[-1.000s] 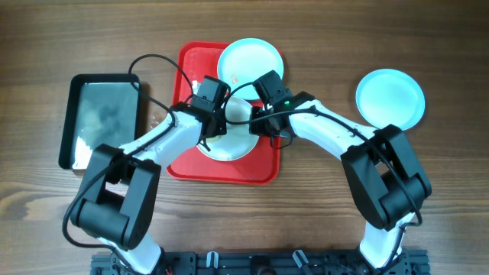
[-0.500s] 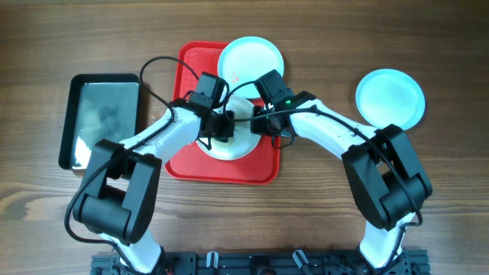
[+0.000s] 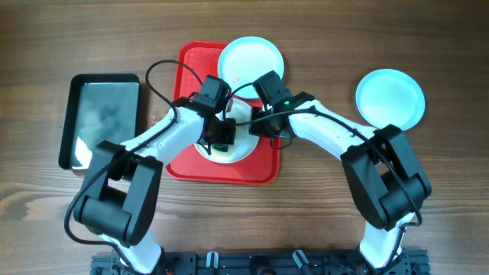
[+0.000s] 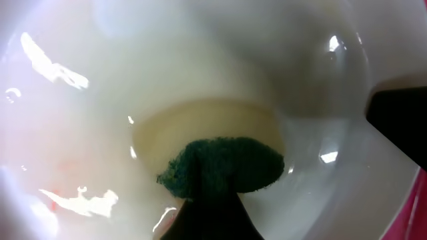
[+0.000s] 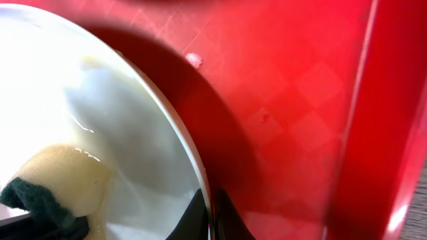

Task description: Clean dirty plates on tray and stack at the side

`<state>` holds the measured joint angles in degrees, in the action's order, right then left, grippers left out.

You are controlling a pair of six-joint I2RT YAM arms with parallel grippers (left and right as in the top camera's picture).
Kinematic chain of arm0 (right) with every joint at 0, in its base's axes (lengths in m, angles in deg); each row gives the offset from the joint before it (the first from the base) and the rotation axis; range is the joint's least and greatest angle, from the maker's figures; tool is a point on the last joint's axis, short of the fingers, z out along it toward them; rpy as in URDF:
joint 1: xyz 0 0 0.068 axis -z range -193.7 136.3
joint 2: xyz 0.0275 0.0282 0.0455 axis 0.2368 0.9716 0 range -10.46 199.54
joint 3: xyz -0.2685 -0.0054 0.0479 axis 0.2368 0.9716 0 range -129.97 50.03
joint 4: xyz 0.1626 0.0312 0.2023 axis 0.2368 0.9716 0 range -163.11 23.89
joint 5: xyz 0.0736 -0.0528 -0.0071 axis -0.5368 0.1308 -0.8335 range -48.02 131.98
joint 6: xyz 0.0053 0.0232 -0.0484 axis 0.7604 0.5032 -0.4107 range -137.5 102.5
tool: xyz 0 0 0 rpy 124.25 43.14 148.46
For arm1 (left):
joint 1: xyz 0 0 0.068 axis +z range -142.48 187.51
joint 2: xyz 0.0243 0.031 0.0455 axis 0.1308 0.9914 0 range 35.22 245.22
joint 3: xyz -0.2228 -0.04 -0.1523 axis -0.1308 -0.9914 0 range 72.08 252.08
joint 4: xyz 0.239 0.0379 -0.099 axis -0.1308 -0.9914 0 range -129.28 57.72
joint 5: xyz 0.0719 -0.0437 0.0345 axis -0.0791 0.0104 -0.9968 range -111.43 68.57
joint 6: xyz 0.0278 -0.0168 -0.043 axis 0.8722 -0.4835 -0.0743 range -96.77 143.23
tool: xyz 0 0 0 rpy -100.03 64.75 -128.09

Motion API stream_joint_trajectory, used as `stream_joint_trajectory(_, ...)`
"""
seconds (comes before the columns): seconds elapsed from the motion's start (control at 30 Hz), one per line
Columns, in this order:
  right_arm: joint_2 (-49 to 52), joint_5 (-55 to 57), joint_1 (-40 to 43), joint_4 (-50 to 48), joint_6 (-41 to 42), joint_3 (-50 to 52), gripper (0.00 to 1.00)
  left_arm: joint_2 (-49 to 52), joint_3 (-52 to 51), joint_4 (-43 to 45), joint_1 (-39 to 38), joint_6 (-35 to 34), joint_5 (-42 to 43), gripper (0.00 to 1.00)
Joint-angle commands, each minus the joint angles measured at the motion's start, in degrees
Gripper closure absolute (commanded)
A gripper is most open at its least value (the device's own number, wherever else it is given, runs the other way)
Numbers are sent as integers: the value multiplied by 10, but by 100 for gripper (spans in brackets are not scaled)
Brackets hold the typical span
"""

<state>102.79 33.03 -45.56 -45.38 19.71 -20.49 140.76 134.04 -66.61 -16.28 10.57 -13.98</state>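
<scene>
The wooden tabletop [image 3: 321, 30] carries the red tray [image 3: 191, 57] at centre and a black tray [image 3: 103, 122] well to its left. Of the three plates, one pale turquoise plate [image 3: 390, 98] lies off the tray to the right. Another [image 3: 250, 57] overhangs the tray's far edge. The whiter one [image 3: 238, 149] sits on the tray between the arms.

The right pincer [image 5: 212, 217] is clenched on this plate's rim, steadying it. The left pincer [image 3: 221, 136] is clamped on a sponge [image 4: 223, 163], pressed cream side down in the plate's wet well.

The plate looks stiff, glossy and probably light. Wet, it should be slippery, so the raised rim, pinched above and below, seems the safest hold.
</scene>
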Motion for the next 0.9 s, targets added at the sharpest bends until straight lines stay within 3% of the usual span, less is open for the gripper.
stream_joint_trajectory(0.0, 13, 15, 2, -2, -4, 5, 96, 17, -31, -26, 1, -15, -128, 96)
stream_joint_trajectory(0.3, 13, 15, 2, -2, -12, 5, 96, 17, -31, -9, 1, -15, -231, 96)
stream_joint_trajectory(0.7, 13, 10, 2, 3, -28, 5, 96, 17, -31, 94, 30, -28, -228, 96)
stream_joint_trajectory(0.87, 13, -1, 2, 3, -43, 5, 96, 20, -31, 132, 50, -28, -161, 96)
